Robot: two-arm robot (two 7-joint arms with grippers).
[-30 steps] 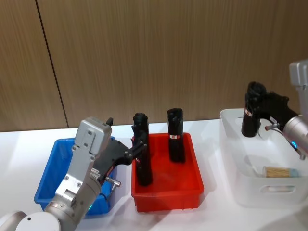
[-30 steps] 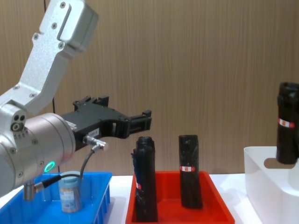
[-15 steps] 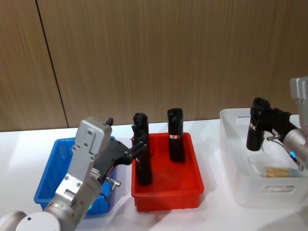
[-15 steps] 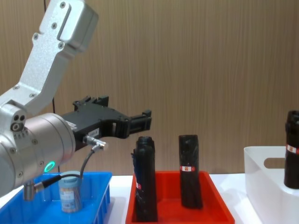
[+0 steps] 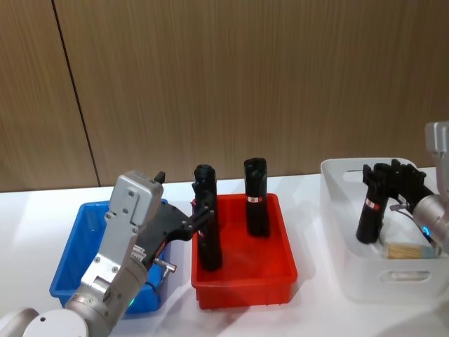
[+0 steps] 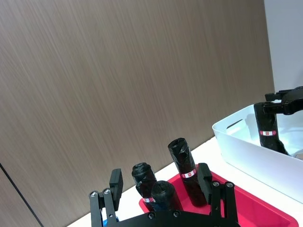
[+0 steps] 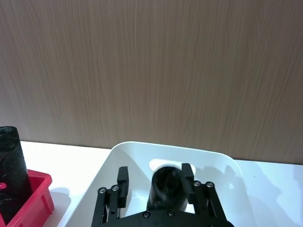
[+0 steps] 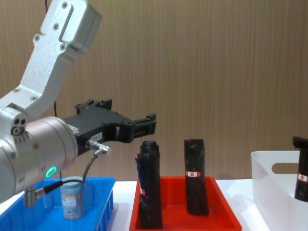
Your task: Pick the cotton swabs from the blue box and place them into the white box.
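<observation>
A cotton swabs tub (image 8: 72, 201) stands upright in the blue box (image 8: 103, 203), below my left arm. My left gripper (image 8: 146, 124) hangs open above the gap between the blue box (image 5: 74, 249) and the red tray, holding nothing. Its fingers (image 6: 115, 182) are spread wide. Another cotton swabs tub (image 5: 405, 250) lies on its side in the white box (image 5: 338, 217). My right gripper (image 5: 374, 181) is opening around a black wrapped roll (image 5: 367, 219) with a red-white label, upright inside the white box (image 7: 165, 147). The roll (image 7: 166, 187) sits between the fingers.
A red tray (image 5: 242, 286) stands between the two boxes with black wrapped rolls (image 5: 256, 200) upright in it. One of them (image 5: 207, 232) stands close to my left gripper. A wooden wall rises behind the white table (image 5: 316, 312).
My right gripper has come down with the black roll, from above the white box's rim to inside it. The left arm has not moved.
</observation>
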